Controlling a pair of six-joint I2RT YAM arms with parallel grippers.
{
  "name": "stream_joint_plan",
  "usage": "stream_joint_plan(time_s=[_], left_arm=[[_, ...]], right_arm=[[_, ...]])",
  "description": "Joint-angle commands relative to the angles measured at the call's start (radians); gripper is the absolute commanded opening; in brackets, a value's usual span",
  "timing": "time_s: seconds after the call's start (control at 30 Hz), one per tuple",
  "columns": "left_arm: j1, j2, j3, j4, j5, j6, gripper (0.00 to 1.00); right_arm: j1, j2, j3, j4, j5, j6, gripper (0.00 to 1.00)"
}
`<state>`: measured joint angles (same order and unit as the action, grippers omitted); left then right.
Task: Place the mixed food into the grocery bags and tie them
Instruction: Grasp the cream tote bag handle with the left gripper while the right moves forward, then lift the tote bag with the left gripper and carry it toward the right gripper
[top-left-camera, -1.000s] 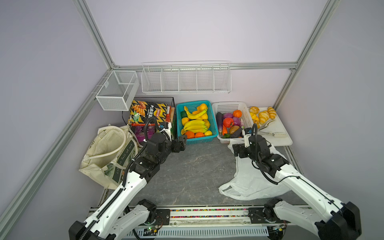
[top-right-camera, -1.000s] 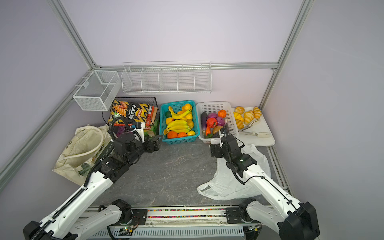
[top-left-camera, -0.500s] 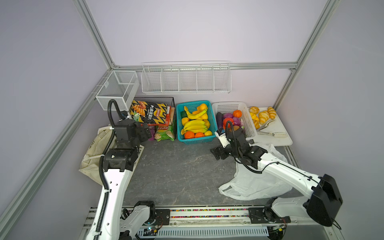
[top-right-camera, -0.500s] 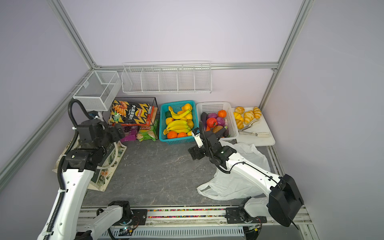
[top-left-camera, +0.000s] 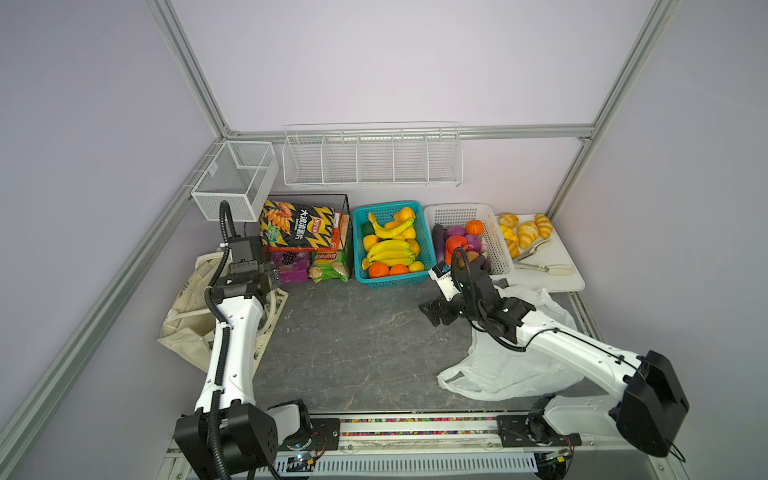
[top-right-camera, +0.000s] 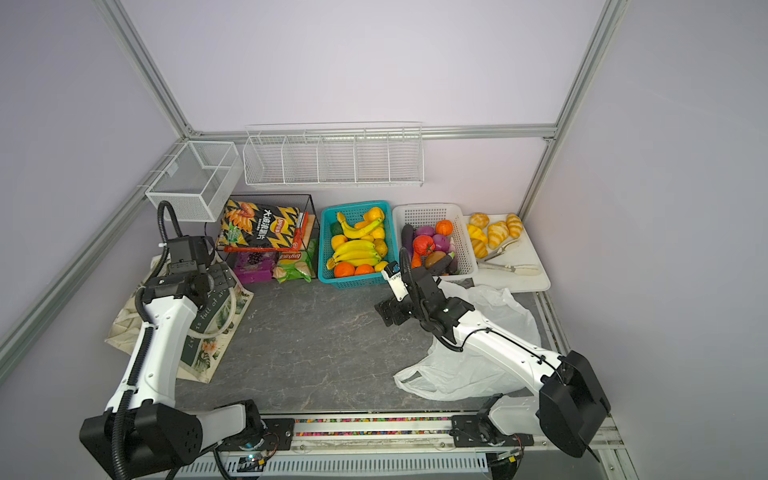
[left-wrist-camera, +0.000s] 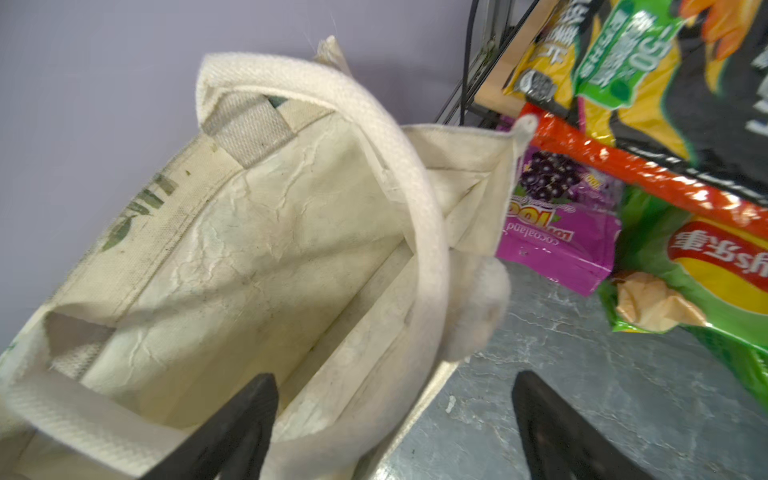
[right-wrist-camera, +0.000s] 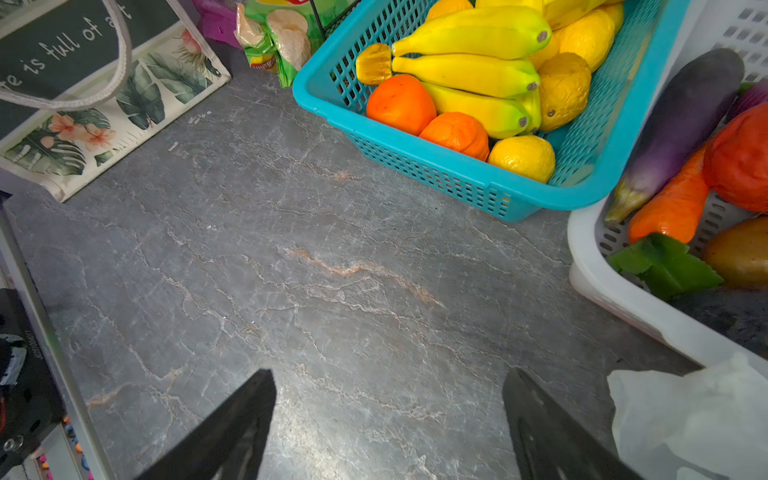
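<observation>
The cream canvas tote (top-left-camera: 187, 316) (top-right-camera: 208, 332) lies at the left with its mouth open, and what I see of its inside (left-wrist-camera: 249, 249) is bare. My left gripper (top-left-camera: 272, 276) (left-wrist-camera: 392, 399) hangs open over the tote's right rim, one finger above the mouth and one above the table. Just beyond lie the purple snack packet (top-left-camera: 291, 266) (left-wrist-camera: 557, 241) and the green Lay's packet (top-left-camera: 330, 266) (left-wrist-camera: 706, 291). My right gripper (top-left-camera: 434, 313) (right-wrist-camera: 388, 399) is open over bare table, beside the white plastic bag (top-left-camera: 511, 365) (right-wrist-camera: 685, 415). The red tomato (top-left-camera: 456, 245) and purple onion (top-left-camera: 471, 241) sit in the white basket (top-left-camera: 494, 237).
A teal basket (top-left-camera: 356, 241) of bananas and oranges stands at the back middle. A large black-and-yellow chip bag (top-left-camera: 299, 224) lies on a wire rack above the packets. A white tray (top-left-camera: 561, 282) with croissants and tongs is at the back right. Wire shelves hang on the back wall.
My left arm swung left from the snack rack to the tote. The right gripper moved from the white basket out over the middle of the table. Both stay open.
</observation>
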<state>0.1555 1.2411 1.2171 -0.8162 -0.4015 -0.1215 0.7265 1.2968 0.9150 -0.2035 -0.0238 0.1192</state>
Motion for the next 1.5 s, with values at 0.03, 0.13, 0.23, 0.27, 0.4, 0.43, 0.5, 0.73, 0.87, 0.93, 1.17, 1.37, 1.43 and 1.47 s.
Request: stream_joint_plan(time_s=[0.03,0.13,0.23,0.27,0.4,0.43,0.5,0.73,0.87,0.93,1.17,1.37,1.43,1.47], left_arm=[[0.024,0.048,0.038,-0.04,-0.008,0.04,0.83],[0.026,0.091,0.059,-0.058,0.008,0.047,0.7],[0.026,0.108,0.07,-0.086,0.039,0.049,0.53],[0.026,0.106,0.069,-0.094,0.049,0.046,0.46],[0.026,0.06,0.033,-0.104,0.087,0.036,0.23],[0.027,0.041,0.014,-0.093,0.094,0.04,0.17],[0.027,0.009,-0.011,-0.088,0.116,0.031,0.11],[-0.006,-0.14,-0.036,-0.104,0.447,-0.039,0.0],[-0.154,-0.217,-0.042,-0.131,0.479,-0.05,0.0],[-0.222,-0.229,-0.028,-0.157,0.509,-0.063,0.0],[-0.502,-0.253,-0.009,-0.189,0.514,-0.085,0.0],[-0.617,-0.253,0.038,-0.232,0.532,-0.067,0.0],[-0.633,-0.26,0.054,-0.237,0.575,-0.049,0.0],[-0.639,-0.267,0.065,-0.241,0.598,-0.037,0.0]], right_arm=[[0.001,-0.022,-0.017,0.033,0.007,-0.01,0.89],[0.003,-0.009,-0.012,0.027,0.005,-0.01,0.89],[0.001,0.002,-0.003,0.015,0.005,-0.011,0.89],[0.002,0.004,0.0,0.011,0.006,-0.012,0.89],[0.002,0.005,0.003,0.003,0.008,-0.005,0.89],[0.002,0.005,0.005,0.003,0.0,-0.002,0.89],[0.003,0.007,0.012,-0.005,-0.007,0.003,0.89],[-0.008,-0.042,0.03,-0.053,0.057,0.005,0.89],[-0.043,-0.087,0.048,-0.094,0.103,0.014,0.89],[-0.066,-0.11,0.052,-0.107,0.12,0.026,0.89],[-0.091,-0.117,0.082,-0.117,0.078,0.048,0.89],[-0.105,-0.108,0.114,-0.171,0.116,0.014,0.89],[-0.118,-0.11,0.126,-0.188,0.129,0.002,0.89],[-0.125,-0.111,0.133,-0.194,0.134,-0.001,0.89]])
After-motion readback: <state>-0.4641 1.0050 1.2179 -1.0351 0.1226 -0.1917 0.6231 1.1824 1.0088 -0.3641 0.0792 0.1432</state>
